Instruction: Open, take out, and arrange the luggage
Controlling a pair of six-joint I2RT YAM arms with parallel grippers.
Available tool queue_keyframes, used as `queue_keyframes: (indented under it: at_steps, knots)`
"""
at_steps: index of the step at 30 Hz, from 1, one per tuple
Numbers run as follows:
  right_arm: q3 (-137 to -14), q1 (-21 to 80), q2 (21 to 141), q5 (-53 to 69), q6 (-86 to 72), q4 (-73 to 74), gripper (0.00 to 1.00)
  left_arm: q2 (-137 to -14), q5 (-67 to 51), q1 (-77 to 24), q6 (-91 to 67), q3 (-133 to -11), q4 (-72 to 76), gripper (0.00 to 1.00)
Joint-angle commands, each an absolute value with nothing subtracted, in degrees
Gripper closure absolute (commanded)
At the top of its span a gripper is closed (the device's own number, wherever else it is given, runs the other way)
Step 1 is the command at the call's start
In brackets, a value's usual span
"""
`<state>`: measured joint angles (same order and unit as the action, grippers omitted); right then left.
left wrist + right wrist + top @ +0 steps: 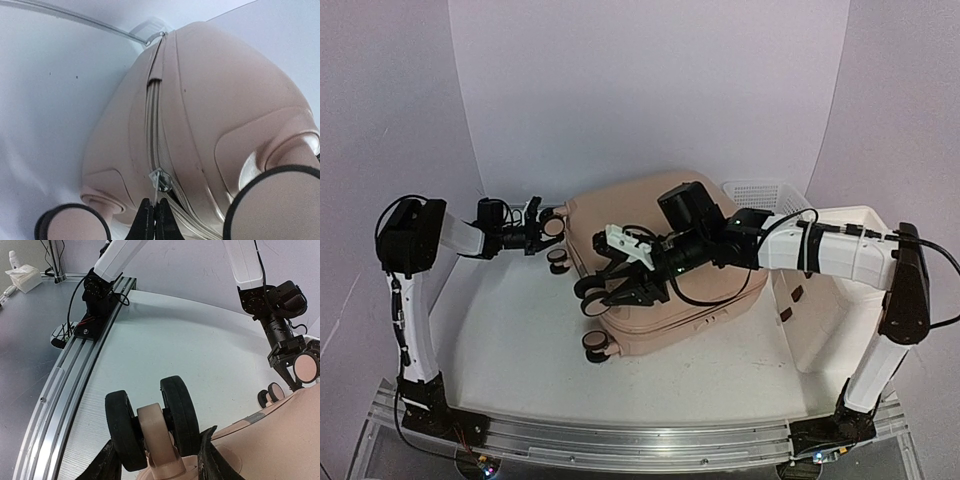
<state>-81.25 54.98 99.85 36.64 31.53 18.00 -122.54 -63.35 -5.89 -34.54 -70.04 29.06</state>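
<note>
From above, the luggage [610, 212] is seen lying flat in the middle of the white surface [510, 330], wheels turned to the left. A white mesh basket [760, 190] is set behind it and a white drawer cabinet [835, 290] just beside it on the right. The left arm [412, 320] is stretched to the far end of the wheeled edge. The right arm [830, 250] is laid across the pink shell to a nearer wheel. What the left jaws grip cannot be made out from up here.

Over to the left wrist view, and it is settled. The zip [152, 120] is shown running up the middle of the shell between two wheels [72, 222]. The left jaws are pressed fully together, with the metal zip pull [159, 179] pinched at their tips.

On the right wrist view, a twin black caster [147, 425] is framed between two black fingers [107, 465]. The right jaws are set about halfway and appear closed against the caster's outer sides. Here too are the mounting rail [75, 365] along the near edge and the left arm's jaws, seen from opposite, brought into sight.
</note>
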Motion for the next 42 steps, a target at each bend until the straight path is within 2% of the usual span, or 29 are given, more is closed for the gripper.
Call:
queue_keyframes:
  at_steps: [1, 4, 10, 15, 17, 19, 23, 25, 26, 29, 34, 38, 42]
  knots:
    - [-84.3, 55.2, 97.7, 45.6, 29.2, 30.6, 1.0, -128.0, -53.5, 0.3, -36.4, -81.5, 32.5, 1.0]
    - [-86.1, 55.2, 99.4, 46.8, 30.1, 33.0, 1.0, -130.5, -54.5, -2.4, -35.8, -86.4, 32.6, 1.0]
    - [-87.5, 55.3, 100.7, 49.4, 30.5, 35.9, 1.0, -134.4, -47.8, -3.1, -37.6, -93.4, 29.5, 0.99]
    - [-87.4, 55.5, 101.2, 50.2, 30.3, 36.1, 1.0, -139.4, -48.3, -7.2, -36.7, -104.9, 20.3, 1.0]
    - [-87.9, 55.6, 101.9, 49.0, 29.7, 36.1, 1.0, -137.5, -45.3, -8.8, -33.1, -104.1, 17.0, 0.99]
    - [-88.4, 55.8, 102.1, 46.5, 28.6, 35.5, 1.0, -132.3, -39.0, -8.5, -31.3, -97.7, 16.7, 0.91]
    - [-87.1, 56.3, 101.2, 37.8, 22.6, 30.7, 1.0, -120.3, -32.2, -3.9, -32.0, -85.7, 16.0, 0.6]
    - [-85.4, 56.4, 100.3, 31.7, 18.8, 26.5, 1.0, -114.1, -30.1, -0.9, -32.0, -80.7, 12.7, 0.36]
    - [-84.6, 56.4, 99.8, 29.7, 17.4, 24.8, 1.0, -110.6, -28.4, 0.4, -31.5, -78.2, 10.6, 0.28]
    - [-83.8, 56.4, 99.1, 25.9, 13.9, 21.4, 1.0, -99.4, -23.3, 1.8, -30.6, -70.4, 4.9, 0.14]
    - [-87.4, 56.5, 100.5, 23.1, 9.6, 20.7, 1.0, -83.5, -32.6, -3.6, -37.3, -57.7, 5.0, 0.15]
    - [-89.4, 56.5, 101.0, 21.9, 5.9, 19.3, 1.0, -68.1, -42.3, -12.1, -29.4, -49.6, 5.8, 0.13]
    - [-90.5, 56.5, 101.4, 23.8, 3.4, 17.1, 1.0, -54.3, -54.2, -13.1, -24.4, -43.3, 6.3, 0.06]
